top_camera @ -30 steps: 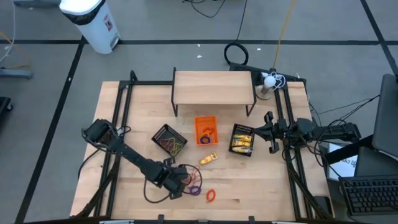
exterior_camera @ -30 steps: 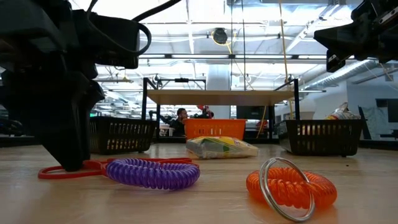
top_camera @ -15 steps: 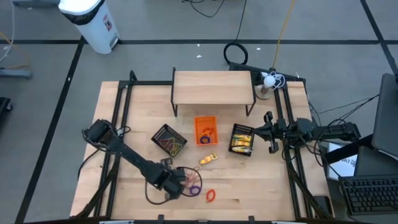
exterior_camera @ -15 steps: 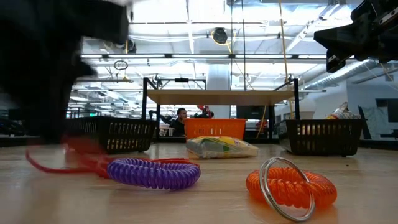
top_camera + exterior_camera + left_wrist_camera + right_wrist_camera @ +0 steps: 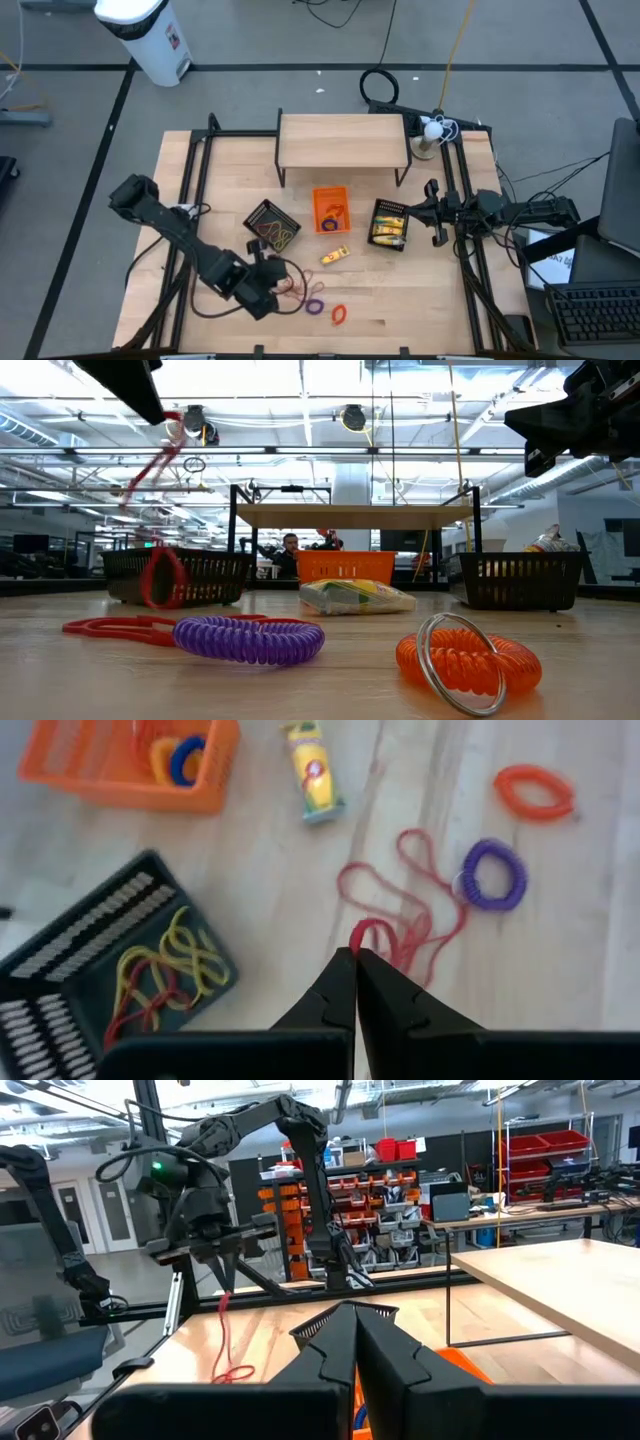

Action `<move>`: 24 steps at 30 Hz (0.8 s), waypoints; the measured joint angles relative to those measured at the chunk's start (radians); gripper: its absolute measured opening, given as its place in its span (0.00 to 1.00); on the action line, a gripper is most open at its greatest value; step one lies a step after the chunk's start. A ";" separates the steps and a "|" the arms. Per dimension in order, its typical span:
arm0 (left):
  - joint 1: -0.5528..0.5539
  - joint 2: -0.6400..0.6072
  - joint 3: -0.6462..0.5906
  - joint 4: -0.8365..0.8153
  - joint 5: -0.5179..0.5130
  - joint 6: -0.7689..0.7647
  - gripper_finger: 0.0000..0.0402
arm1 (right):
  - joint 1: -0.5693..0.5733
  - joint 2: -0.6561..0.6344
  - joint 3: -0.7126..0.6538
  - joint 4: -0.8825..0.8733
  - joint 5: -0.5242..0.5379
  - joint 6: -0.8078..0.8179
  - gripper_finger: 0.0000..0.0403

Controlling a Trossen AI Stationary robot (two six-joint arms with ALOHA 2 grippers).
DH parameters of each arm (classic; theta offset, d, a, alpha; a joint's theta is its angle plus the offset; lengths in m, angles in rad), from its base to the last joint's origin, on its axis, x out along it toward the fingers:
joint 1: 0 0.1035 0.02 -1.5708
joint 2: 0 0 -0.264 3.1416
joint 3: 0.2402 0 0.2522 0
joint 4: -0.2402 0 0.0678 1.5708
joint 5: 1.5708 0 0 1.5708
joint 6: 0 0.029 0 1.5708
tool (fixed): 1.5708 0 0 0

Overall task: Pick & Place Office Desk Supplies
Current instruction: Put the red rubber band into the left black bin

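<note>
The left gripper, at lower left of the high view, is raised off the counter, its fingers pinched on a red band. The low view shows the band dangling above the wood; the wrist view shows another red band lying beside the purple ring, the orange ring beyond. The right gripper waits at right, fingers closed, empty.
</note>
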 joint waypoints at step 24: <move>-0.191 -0.694 -0.245 0.023 -0.458 0.229 0.00 | 0.000 0.000 0.000 0.016 -0.001 0.004 0.01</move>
